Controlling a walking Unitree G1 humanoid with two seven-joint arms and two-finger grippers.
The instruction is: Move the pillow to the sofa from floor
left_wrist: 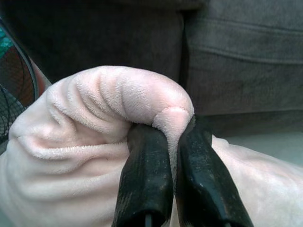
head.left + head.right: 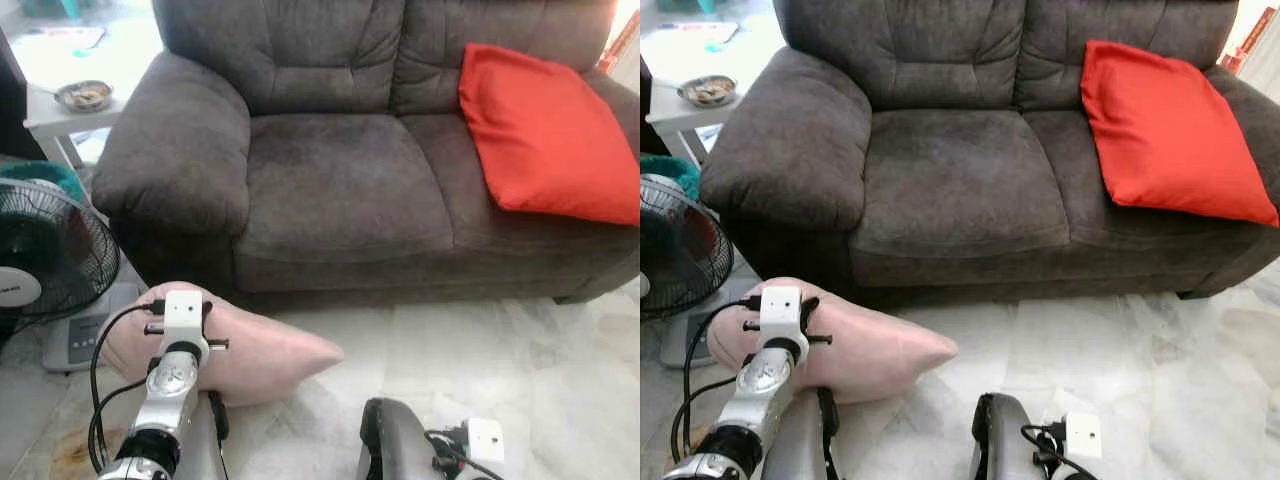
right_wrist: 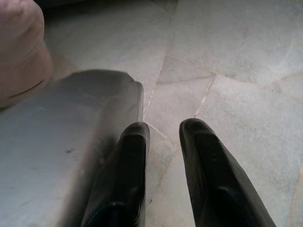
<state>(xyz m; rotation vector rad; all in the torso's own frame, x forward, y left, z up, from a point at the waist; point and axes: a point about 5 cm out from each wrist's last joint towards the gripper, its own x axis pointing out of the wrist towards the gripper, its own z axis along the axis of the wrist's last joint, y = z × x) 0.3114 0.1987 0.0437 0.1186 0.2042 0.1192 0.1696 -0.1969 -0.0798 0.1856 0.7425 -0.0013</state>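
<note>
Two black fingers [image 1: 147, 179] pinch plush, wrinkled pink pillow [image 1: 90, 142].

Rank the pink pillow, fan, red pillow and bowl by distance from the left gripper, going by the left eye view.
1. Pink pillow, pinched in the left gripper.
2. Fan, to its left.
3. Bowl, far left on a side table.
4. Red pillow, on the sofa's right seat.

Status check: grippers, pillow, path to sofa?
Left gripper shut on pink pillow, pillow held off floor by sofa. Right gripper open, idle over floor. Red cushion on right seat; left seat free.
</note>
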